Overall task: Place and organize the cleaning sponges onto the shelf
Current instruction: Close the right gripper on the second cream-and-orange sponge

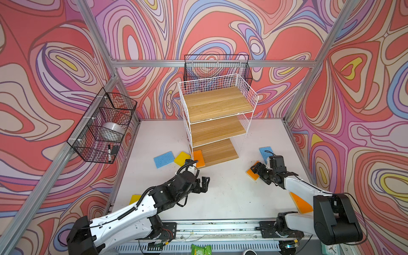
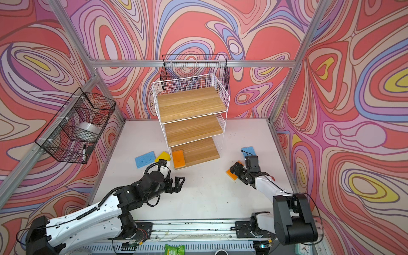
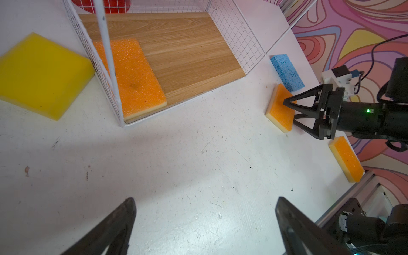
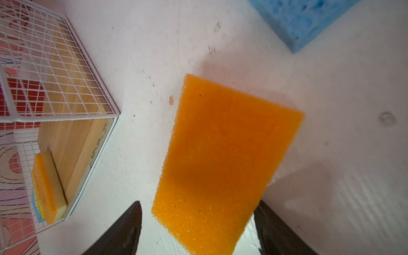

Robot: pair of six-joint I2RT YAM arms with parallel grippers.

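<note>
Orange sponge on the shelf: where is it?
In both top views the orange sponge lies on the shelf's bottom board, front left, beside a yellow sponge.

Both top views: high, tilted down on table [image 1: 220,198], shelf [image 1: 217,106] beyond left gripper [image 1: 203,182] and right gripper [image 1: 256,170]. Left wrist: low behind own fingertips, facing shelf, right gripper. Right wrist: close over orange sponge [image 4: 220,154] between own fingertips. Shared: shelf foot, that sponge.

tbl [image 1: 231,198]: shelf [image 1: 218,103], 2 blue [image 1: 163,159] [image 1: 264,152], 2 yel [image 1: 181,157] [image 1: 134,198], 2 org sponges [image 1: 252,174] [image 1: 301,204] | shelf btm: 1 org [image 1: 198,157]
</note>
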